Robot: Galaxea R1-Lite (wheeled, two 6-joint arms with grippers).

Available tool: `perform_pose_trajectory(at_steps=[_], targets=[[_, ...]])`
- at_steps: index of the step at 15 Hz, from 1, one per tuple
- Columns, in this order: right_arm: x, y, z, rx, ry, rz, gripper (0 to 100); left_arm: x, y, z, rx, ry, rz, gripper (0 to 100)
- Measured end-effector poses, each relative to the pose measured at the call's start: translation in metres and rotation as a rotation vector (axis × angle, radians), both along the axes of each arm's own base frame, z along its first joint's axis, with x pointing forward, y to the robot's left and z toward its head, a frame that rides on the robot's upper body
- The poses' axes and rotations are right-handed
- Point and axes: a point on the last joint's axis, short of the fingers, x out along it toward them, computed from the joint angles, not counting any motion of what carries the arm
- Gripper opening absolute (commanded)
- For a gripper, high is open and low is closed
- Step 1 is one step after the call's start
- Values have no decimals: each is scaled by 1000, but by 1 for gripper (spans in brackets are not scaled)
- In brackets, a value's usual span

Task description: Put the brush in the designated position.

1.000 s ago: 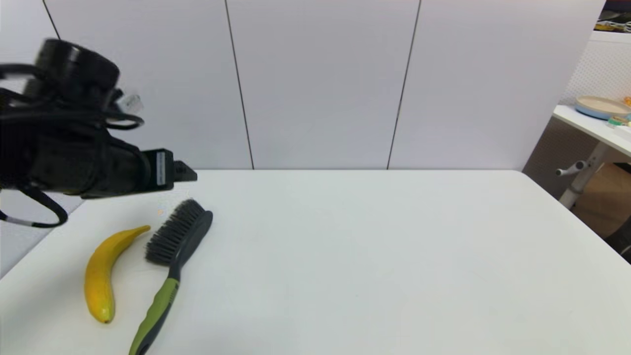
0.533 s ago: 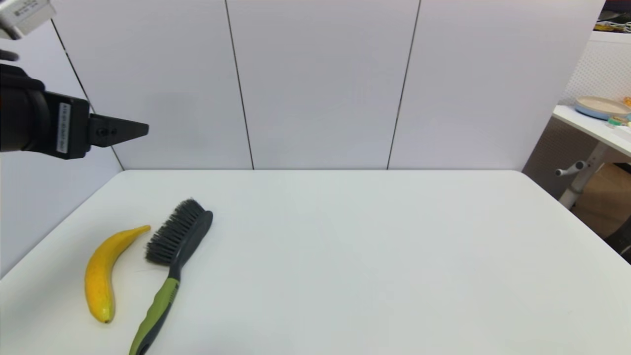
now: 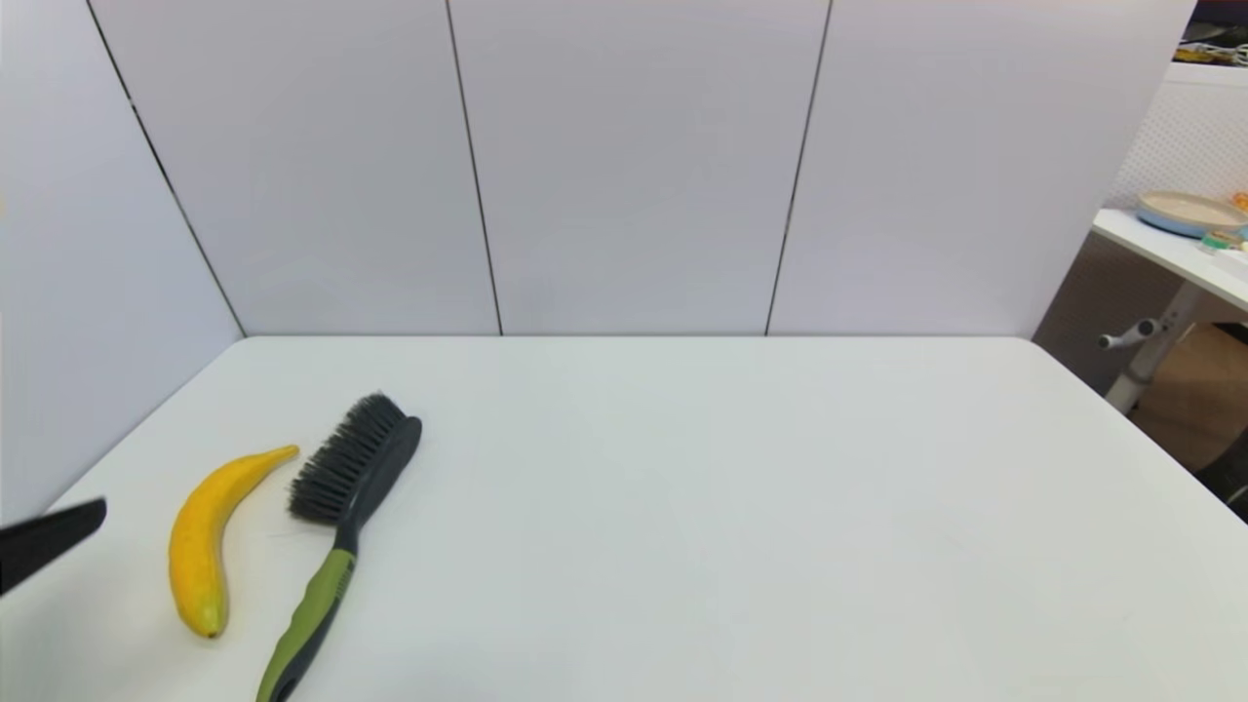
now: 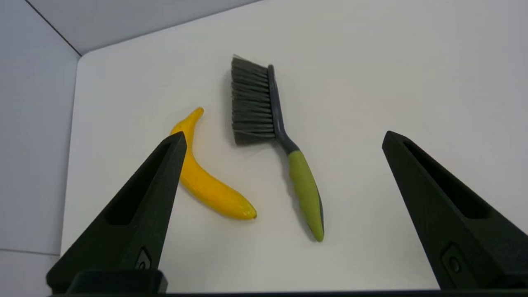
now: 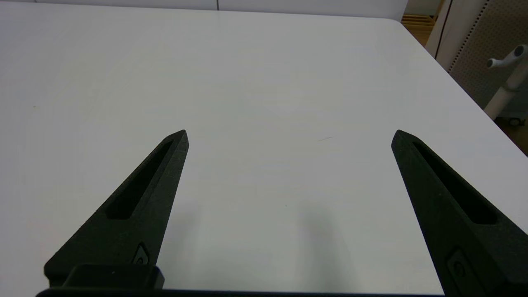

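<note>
My left gripper (image 4: 282, 136) hangs spread wide and empty above the table's near-left corner; the right gripper (image 5: 288, 134), also spread and empty, idles over bare tabletop to the right. The brush (image 3: 339, 531) lies flat at near left, bristles far, just beside the banana (image 3: 203, 541) but apart. I judge it light and rigid; I'd pinch the olive handle (image 4: 304, 194), not the yielding bristles. The white table (image 3: 780, 517) looks smooth, with plenty of room to the right.

No writing, label, brand or number can be read anywhere here. The brush (image 3: 336, 531), the banana (image 3: 200, 536) and the table (image 3: 731, 507) carry no legible marks.
</note>
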Motion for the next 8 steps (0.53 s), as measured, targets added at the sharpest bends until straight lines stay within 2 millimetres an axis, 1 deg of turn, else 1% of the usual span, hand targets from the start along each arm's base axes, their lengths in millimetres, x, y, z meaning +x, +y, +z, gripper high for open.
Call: perform_pose_trajectory(at_steps=[2,3,5,8], targets=[[0,0,0,0,0,0,100,-26,4,-43,-7,-17,33,100],[0,0,0,0,0,-1,100,-35,5,-64,-9,-36,49,100],[0,0,0,0,0,0,100,-48,5,-106,-11,-68,79,100],[0,0,0,0,0,0,100,-59,6,-155,-24,-123,132,100]])
